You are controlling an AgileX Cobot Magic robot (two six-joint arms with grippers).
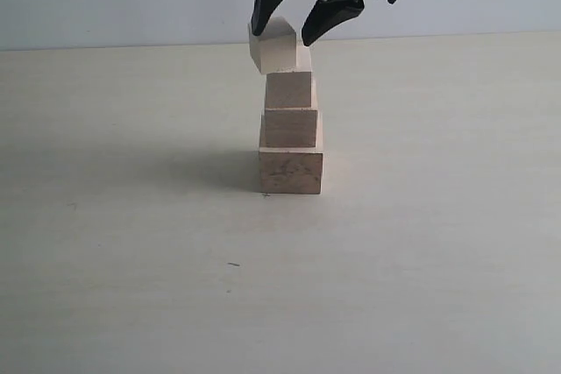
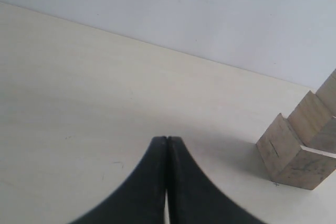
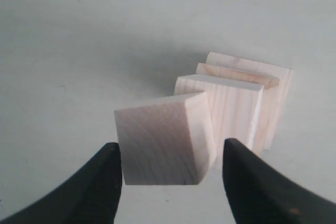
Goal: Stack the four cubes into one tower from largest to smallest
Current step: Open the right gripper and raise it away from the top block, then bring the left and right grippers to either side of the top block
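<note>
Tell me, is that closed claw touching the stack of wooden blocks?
Apart. The left wrist view shows the shut left gripper with a stretch of bare table between its tips and the tower.

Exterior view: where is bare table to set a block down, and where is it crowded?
Free: table left and right of the tower, and the strip in front. Crowded: atop the tower, where the right gripper straddles the tilted cube.

Right hand [image 1: 290, 32], black, reaches down from the upper edge of the exterior view, its two curved fingers spread wide apart and pointing downward. Left hand [image 2: 167, 148] appears only in its own wrist view, with both black fingers pressed together, tips touching.
</note>
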